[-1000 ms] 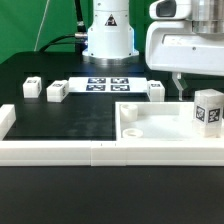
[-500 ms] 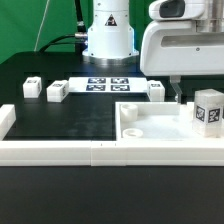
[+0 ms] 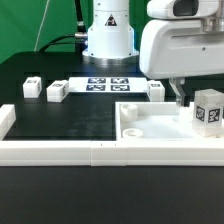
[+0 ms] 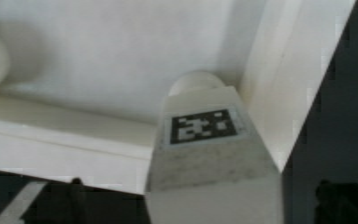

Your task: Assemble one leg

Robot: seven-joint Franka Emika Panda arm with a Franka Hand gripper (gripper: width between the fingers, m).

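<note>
While the gripper [image 3: 178, 97] hangs low over the white panel [image 3: 150, 125], its jaws stand open. I see the leg [image 3: 208, 108] upright on the panel between the gripper's fingers, toward the exterior view's right, tag facing forward. Behind lies the marker board [image 3: 106, 85].
</note>
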